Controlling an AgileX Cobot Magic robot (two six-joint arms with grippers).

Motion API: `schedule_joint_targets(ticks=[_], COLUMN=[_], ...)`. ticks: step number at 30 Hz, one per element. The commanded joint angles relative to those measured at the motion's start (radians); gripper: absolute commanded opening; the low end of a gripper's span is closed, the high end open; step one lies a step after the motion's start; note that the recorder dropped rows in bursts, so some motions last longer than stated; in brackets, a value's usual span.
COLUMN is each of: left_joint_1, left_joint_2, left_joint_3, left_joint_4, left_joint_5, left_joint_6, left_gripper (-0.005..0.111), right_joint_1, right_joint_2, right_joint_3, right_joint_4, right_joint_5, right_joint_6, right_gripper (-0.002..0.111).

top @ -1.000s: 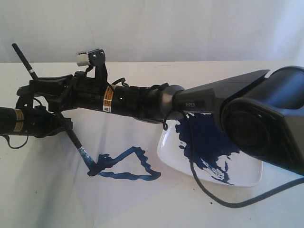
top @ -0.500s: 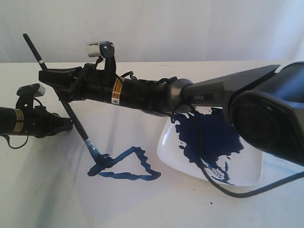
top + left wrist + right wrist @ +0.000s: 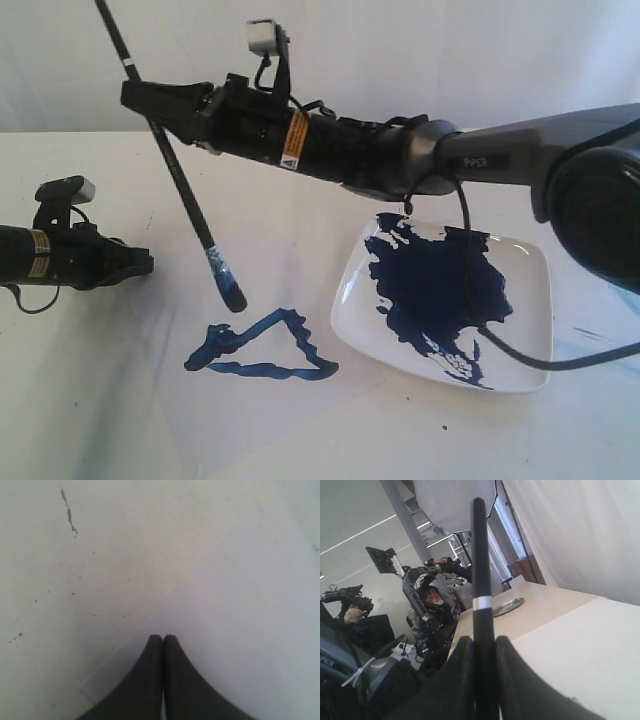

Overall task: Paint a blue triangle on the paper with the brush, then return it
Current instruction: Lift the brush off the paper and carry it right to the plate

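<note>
A wobbly dark-blue triangle (image 3: 262,347) lies painted on the pale paper (image 3: 280,420). My right gripper (image 3: 140,95) reaches across from the right and is shut on the black handle of the brush (image 3: 185,195). The brush hangs tilted, its blue tip (image 3: 231,292) lifted clear above the triangle's upper left. In the right wrist view the handle (image 3: 481,600) stands between the two fingers. My left gripper (image 3: 145,263) is shut with nothing in it, at the paper's left edge; the left wrist view shows its closed tips (image 3: 162,639) over a paper corner (image 3: 92,692).
A square white plate (image 3: 520,365) with a solid dark-blue paint pool (image 3: 435,285) sits right of the triangle. The right arm's black cable (image 3: 545,360) loops over the plate. A white backdrop rises behind the table.
My right gripper has lifted and moved right with the brush. Its tip has come up off the triangle's left blob. The left arm has stayed where it was.
</note>
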Motion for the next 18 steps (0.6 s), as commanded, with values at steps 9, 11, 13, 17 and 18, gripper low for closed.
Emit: schedule_joint_targets(ticks=[9, 11, 13, 17, 18], left_joint_1=[0.001, 0.001, 0.001, 0.001, 0.001], left_joint_2=[0.024, 0.024, 0.024, 0.024, 0.024], left_joint_3=[0.019, 0.019, 0.019, 0.019, 0.019], left_joint_4=[0.065, 0.065, 0.065, 0.065, 0.065], left_joint_5=[0.141, 0.141, 0.141, 0.141, 0.141], left_joint_6=[0.004, 0.004, 0.004, 0.004, 0.004], left_gripper=[0.000, 0.000, 0.000, 0.000, 0.000], right_joint_1=[-0.146, -0.169, -0.193, -0.233, -0.244], right_joint_2=[-0.082, -0.103, -0.128, -0.173, -0.184], right_joint_3=[0.147, 0.188, 0.238, 0.349, 0.382], right_joint_4=[0.039, 0.075, 0.120, 0.220, 0.258], right_joint_5=[-0.017, -0.017, -0.017, -0.017, -0.017], right_joint_6=[0.077, 0.047, 0.003, -0.085, -0.108], right_gripper=[0.000, 0.000, 0.000, 0.000, 0.000])
